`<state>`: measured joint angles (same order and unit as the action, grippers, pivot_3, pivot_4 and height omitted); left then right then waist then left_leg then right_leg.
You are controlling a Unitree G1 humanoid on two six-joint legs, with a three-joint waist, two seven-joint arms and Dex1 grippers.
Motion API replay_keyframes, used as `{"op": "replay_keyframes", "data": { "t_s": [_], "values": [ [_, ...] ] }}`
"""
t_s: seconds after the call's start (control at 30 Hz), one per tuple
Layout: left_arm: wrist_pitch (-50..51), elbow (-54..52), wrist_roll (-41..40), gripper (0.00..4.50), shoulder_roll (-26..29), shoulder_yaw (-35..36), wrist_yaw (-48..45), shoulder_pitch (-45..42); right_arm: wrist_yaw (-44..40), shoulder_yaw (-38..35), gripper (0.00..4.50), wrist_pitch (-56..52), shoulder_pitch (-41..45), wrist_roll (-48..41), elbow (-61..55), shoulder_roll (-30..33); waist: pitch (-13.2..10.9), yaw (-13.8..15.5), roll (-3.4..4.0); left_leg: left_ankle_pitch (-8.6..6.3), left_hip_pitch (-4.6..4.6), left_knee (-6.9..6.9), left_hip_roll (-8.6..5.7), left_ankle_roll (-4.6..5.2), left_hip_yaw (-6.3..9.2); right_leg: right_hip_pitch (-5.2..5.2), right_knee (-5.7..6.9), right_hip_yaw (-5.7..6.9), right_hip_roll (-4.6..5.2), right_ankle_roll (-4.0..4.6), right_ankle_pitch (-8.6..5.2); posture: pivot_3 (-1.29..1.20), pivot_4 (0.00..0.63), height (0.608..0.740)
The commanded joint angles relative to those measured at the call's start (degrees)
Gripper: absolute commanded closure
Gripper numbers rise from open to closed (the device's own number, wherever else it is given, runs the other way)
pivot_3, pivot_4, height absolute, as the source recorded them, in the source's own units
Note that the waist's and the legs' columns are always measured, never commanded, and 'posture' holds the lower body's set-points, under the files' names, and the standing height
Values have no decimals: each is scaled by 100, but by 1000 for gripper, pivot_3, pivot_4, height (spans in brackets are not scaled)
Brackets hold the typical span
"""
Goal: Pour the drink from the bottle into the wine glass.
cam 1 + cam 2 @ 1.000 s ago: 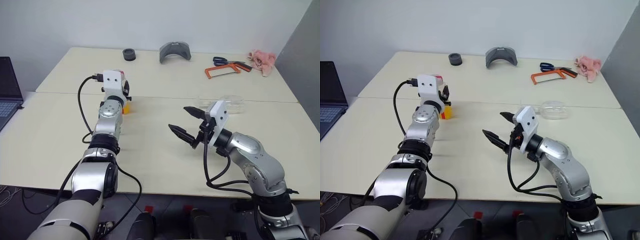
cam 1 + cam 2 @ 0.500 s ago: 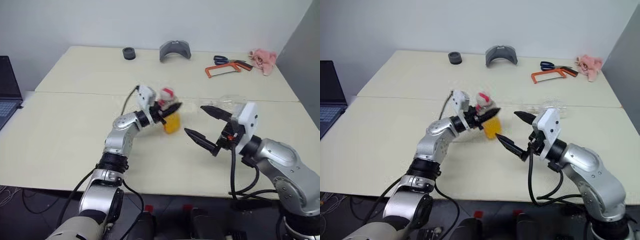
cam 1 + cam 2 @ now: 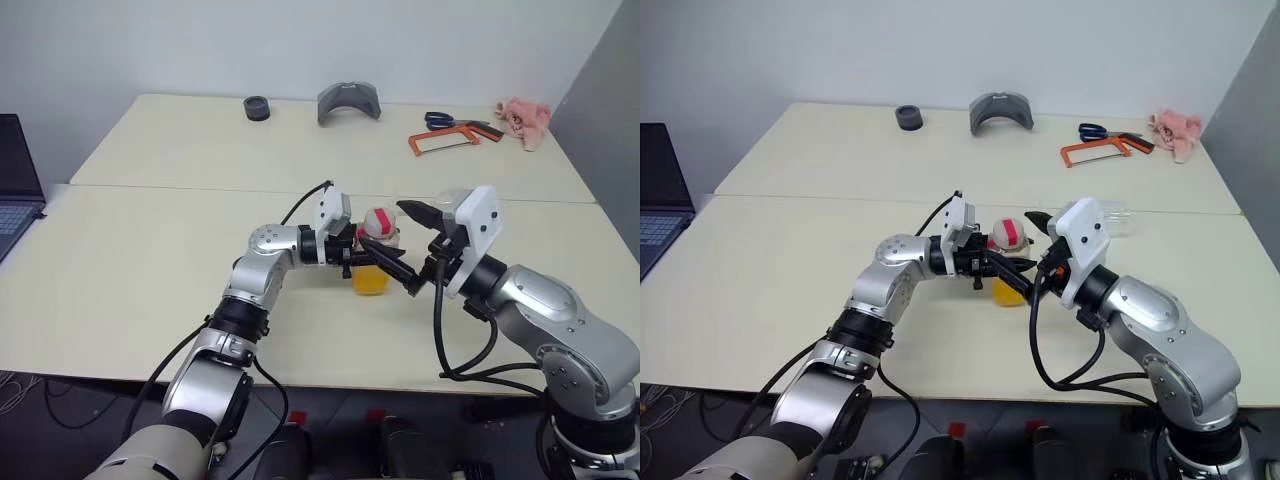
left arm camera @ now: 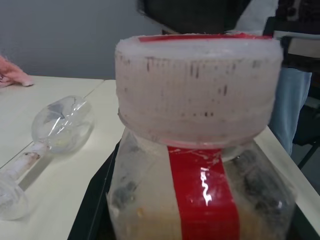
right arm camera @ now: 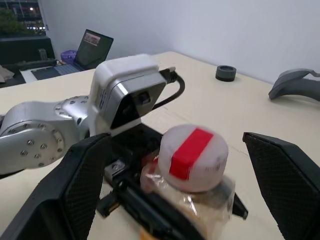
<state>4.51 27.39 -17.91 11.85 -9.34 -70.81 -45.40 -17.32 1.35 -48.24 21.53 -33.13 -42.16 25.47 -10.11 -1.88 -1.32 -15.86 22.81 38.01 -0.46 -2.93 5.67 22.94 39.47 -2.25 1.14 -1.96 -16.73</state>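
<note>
My left gripper [image 3: 383, 262] is shut on the bottle [image 3: 371, 258], gripping its body just below the cap and holding it upright over the middle of the table. The cap [image 5: 192, 156] is white with a red strip, and a red label [image 4: 202, 192] runs down the side. The orange drink [image 3: 369, 281] fills the lower part. My right gripper [image 5: 172, 140] is open, one finger on each side of the cap and apart from it. The wine glass [image 4: 62, 125] lies on its side on the table behind, partly hidden by my right gripper.
An orange hacksaw [image 3: 445, 141], scissors [image 3: 438, 120] and a pink cloth [image 3: 526, 116] lie at the far right. A grey curved piece [image 3: 348, 102] and a black ring [image 3: 258, 107] sit at the far edge. A laptop [image 3: 15, 190] stands at the left.
My left arm swung the bottle from the left side to the middle of the table, its gripper now pointing right. My right gripper rose a little and now brackets the cap.
</note>
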Motion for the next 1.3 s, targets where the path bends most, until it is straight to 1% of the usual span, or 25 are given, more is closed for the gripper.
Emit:
{"op": "replay_keyframes", "data": {
  "t_s": [0.03,0.3,0.4,0.5,0.53,0.6,0.67,0.77,0.93,1.0,1.1,1.17,1.23,1.3],
  "values": [
    [-184,-115,21,2715,-5,23,-61,-84,89,-7,0,90,123,113,33,-74,0,0,0,0,0,0,0,0,-1,1,1,-1,0,0,0,0,150,740],
    [-242,-202,100,2715,0,33,-7,11,57,99,0,181,93,267,156,-179,0,-3,0,0,4,0,0,1,-9,17,15,-9,0,0,0,0,150,740],
    [-249,-214,107,2715,-2,40,5,20,16,95,604,191,88,264,203,-238,0,-3,0,0,5,0,0,1,-10,18,16,-10,0,0,0,0,150,740],
    [-224,-258,95,2732,2,37,-2,47,-64,105,1615,215,92,270,264,-243,0,-3,0,0,4,1,1,1,-10,18,17,-10,0,0,0,0,150,740],
    [-188,-296,74,2734,-3,43,4,63,-122,116,2047,220,84,265,289,-219,0,-4,0,0,4,1,0,1,-10,18,17,-10,0,0,0,0,150,740],
    [-170,-351,63,2734,-4,41,10,98,-241,148,2684,224,57,229,324,-185,0,-4,0,0,5,1,1,1,-11,19,18,-10,0,0,0,0,150,740],
    [-128,-436,43,2734,1,34,6,130,-463,219,2692,246,54,200,371,-83,0,-4,0,0,5,1,1,1,-11,19,19,-11,1,0,0,0,150,740],
    [-28,-516,-18,2735,25,32,-100,118,-1128,340,2692,575,146,220,599,213,0,-3,0,0,5,3,0,1,-11,19,19,-10,1,0,0,0,150,740],
    [-13,-625,49,2739,263,-177,-703,112,-3643,635,2692,2027,977,516,1825,1298,-1,-21,1,0,1,4,-6,2,-31,18,18,-12,-4,0,0,0,150,740],
    [-15,-608,62,2739,320,-214,-824,105,-4304,777,2692,2264,1373,562,2328,1519,-1,-29,1,0,1,4,-4,2,-43,18,17,-9,-9,0,0,0,150,740],
    [-48,-538,85,2739,319,-196,-810,83,-4742,923,2692,2402,1672,728,2831,1691,-1,-28,1,-1,1,6,2,2,-51,19,18,-9,-9,1,0,0,150,740],
    [-19,-562,75,2739,296,-148,-711,101,-4794,909,2692,2406,1674,751,2929,1701,-1,-10,0,0,2,6,5,2,-49,19,20,-9,-3,0,0,0,150,740],
    [15,-614,68,2739,287,-118,-637,133,-4545,728,1941,2318,1625,680,2903,1614,-1,-5,1,0,3,7,6,2,-47,19,21,-11,4,1,0,0,150,740],
    [52,-665,62,2760,276,-83,-529,173,-4197,462,1335,2199,1444,638,2653,1597,-1,1,0,0,6,9,5,2,-39,19,21,-12,6,0,0,0,150,740]
  ]
}}
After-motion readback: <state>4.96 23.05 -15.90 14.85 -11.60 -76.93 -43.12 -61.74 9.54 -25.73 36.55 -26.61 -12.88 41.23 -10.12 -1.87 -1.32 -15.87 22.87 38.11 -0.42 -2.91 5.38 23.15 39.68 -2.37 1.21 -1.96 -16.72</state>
